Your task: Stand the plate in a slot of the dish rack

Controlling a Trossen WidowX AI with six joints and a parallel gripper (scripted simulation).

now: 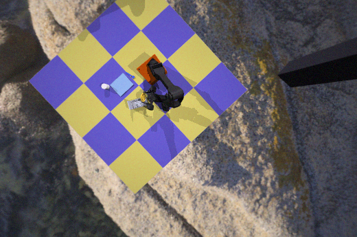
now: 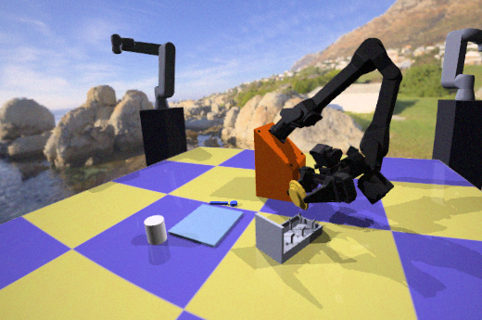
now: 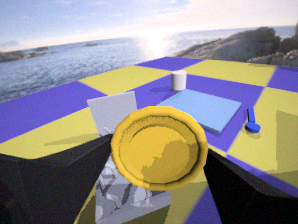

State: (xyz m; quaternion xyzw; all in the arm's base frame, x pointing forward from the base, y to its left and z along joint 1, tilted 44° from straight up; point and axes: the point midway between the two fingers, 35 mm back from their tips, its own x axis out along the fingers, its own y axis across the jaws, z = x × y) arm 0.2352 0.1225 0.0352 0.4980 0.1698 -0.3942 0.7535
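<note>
My gripper (image 2: 306, 192) (image 3: 158, 145) is shut on the yellow plate (image 2: 297, 194) (image 3: 159, 148) (image 1: 143, 97) and holds it on edge, upright, in the air. The plate hangs just above the grey dish rack (image 2: 285, 235) (image 1: 134, 104) (image 3: 116, 114), over its far end. In the wrist view the plate's face fills the middle between my two dark fingers, and the rack's rails show below and behind it. The plate does not touch the rack.
An orange block (image 2: 273, 167) (image 1: 149, 69) stands behind the rack at the arm's base. A light blue flat mat (image 2: 206, 224) (image 3: 202, 107) (image 1: 121, 84), a white cylinder (image 2: 155, 229) (image 3: 178, 80) (image 1: 105, 86) and a small blue spoon (image 2: 223, 202) (image 3: 251, 121) lie to the left.
</note>
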